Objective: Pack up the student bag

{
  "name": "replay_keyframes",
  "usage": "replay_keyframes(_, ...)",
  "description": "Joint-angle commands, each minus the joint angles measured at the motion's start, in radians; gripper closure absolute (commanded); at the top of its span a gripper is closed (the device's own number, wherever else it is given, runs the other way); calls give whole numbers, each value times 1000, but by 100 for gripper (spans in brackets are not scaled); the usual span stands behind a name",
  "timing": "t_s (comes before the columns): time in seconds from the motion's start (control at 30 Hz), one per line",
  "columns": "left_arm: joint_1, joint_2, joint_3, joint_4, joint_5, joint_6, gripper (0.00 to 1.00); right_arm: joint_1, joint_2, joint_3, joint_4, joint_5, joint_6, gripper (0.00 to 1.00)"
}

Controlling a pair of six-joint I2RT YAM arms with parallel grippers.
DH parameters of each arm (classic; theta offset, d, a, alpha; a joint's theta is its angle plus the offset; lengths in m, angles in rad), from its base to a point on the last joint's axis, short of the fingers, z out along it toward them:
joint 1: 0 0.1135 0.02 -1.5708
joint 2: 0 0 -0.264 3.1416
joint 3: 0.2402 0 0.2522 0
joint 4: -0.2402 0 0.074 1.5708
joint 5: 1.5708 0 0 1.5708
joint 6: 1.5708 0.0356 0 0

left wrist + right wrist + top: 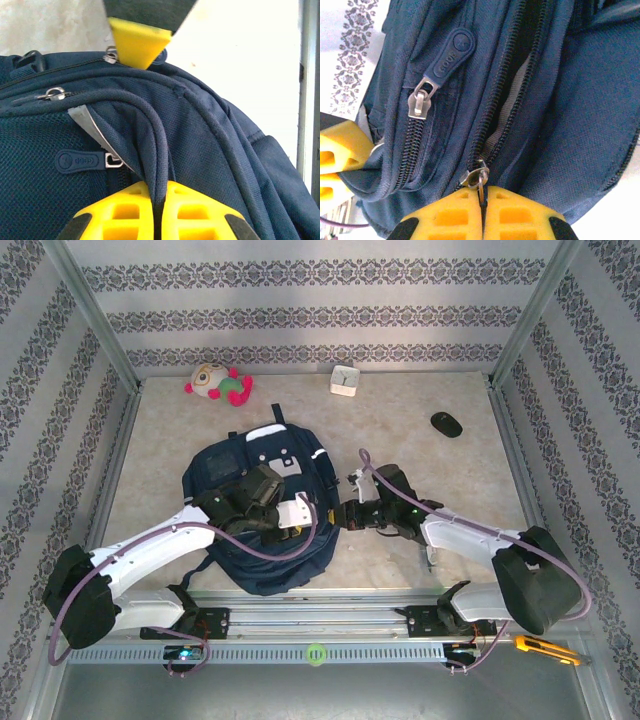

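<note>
Bags: one student bag (270,565), mid-table.
Grippers: two; left gripper (159,200) clamped on bag fold, right gripper (482,210) on zip pull (479,176).
Others: one plush toy (218,383), one white box (344,380).
Surface: marbled table (400,430), patterned walls (320,315).

Top view is bright and even, light from overhead, only soft shadows hugging the student bag (262,540) on the table (400,430). Pretty sharp all over. Left wrist view blows the table out to plain white behind the bag. Right wrist view is crisp on the zipper teeth (495,100), with white glare again past the bag's edge.
</note>
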Motion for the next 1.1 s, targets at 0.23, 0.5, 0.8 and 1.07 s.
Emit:
replay_keyframes(0.23, -7, -49, 13, -223, 252, 124, 100, -91, 153, 195, 72, 66, -53, 100)
replay_keyframes(0.5, -8, -42, 24, -216, 278, 146, 100, -124, 257, 334, 72, 57, -85, 100)
replay_keyframes(0.8, -9, -58, 7, -185, 324, 138, 100, -191, 437, 523, 94, 82, -87, 100)
replay_keyframes(1.07, -9, -79, -54, 13, 146, -20, 82, -205, 392, 448, 103, 63, -93, 100)
